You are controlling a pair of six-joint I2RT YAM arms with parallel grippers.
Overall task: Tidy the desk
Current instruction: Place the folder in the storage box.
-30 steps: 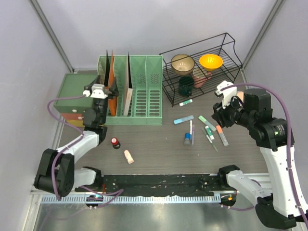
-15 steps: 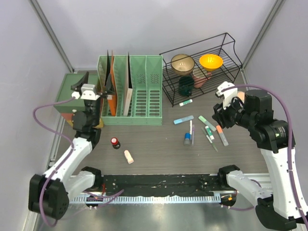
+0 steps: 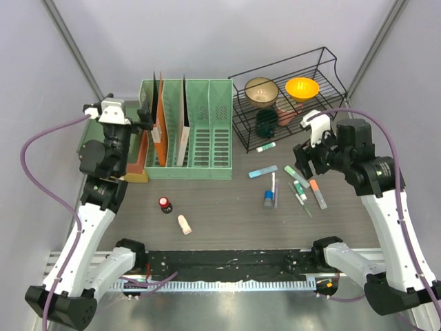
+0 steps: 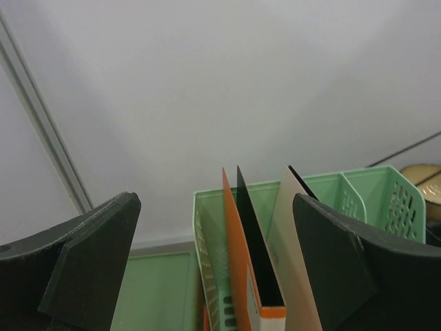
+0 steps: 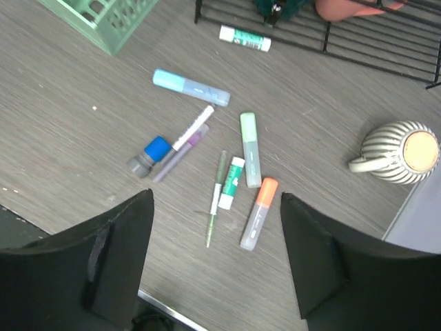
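The desk (image 3: 227,214) is a dark wood-grain top with loose items. My left gripper (image 3: 143,117) hangs open and empty at the left end of the green file rack (image 3: 207,138). In the left wrist view its fingers frame the rack (image 4: 372,189) and an orange folder (image 4: 234,262) standing in it. My right gripper (image 3: 306,157) is open above a scatter of pens. In the right wrist view the right gripper (image 5: 217,198) holds nothing, with an orange-capped marker (image 5: 258,214) and a thin green pen (image 5: 216,207) lying between its fingers on the desk.
A black wire rack (image 3: 329,69) at the back right holds bowls. A striped mug (image 5: 393,153) stands right of the pens. A blue marker (image 5: 191,87), a glue stick (image 5: 244,38), a red-capped bottle (image 3: 165,204), a peach piece (image 3: 184,224) and a green box (image 3: 96,131) are around.
My left gripper has drawn back and to the left from the folders in the rack and opened wider. My right gripper has spread its jaws and shifted slightly towards the wire rack.
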